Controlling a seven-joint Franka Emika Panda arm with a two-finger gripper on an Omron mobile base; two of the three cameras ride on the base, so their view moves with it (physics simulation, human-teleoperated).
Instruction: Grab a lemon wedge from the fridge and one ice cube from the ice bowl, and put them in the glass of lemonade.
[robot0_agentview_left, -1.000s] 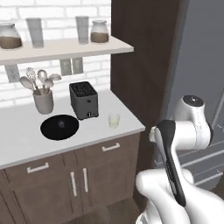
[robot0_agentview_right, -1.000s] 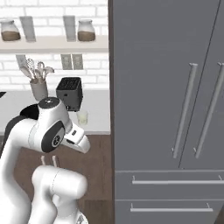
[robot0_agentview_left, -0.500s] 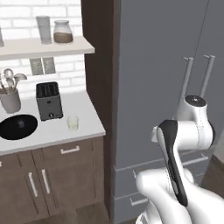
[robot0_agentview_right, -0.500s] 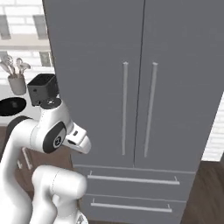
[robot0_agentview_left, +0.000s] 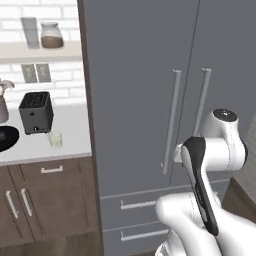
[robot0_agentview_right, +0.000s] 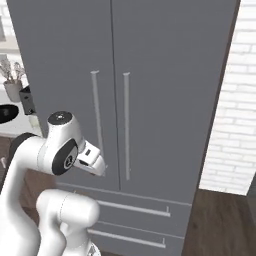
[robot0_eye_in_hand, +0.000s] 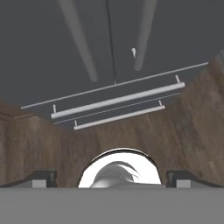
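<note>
Claw (robot0_eye_in_hand: 111, 177) spread, empty, bottom of hand view; fridge (robot0_agentview_left: 150, 100) shut, center; glass of lemonade (robot0_agentview_left: 55, 139) left on counter (robot0_agentview_left: 70, 125).

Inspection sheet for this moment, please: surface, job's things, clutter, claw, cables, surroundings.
Surface: pale counter left of the fridge, over dark wood cabinets.
Job's things: fridge with both doors shut, two drawers below; glass of lemonade in front of the toaster; ice bowl at the left edge. Lemon wedge and ice cube: nothing seen.
Clutter: black toaster; jar and grey glass on the shelf.
Claw: claw open, empty, pointing down toward the fridge drawers and floor.
Cables: nothing seen.
Surroundings: white brick wall, wood floor.
</note>
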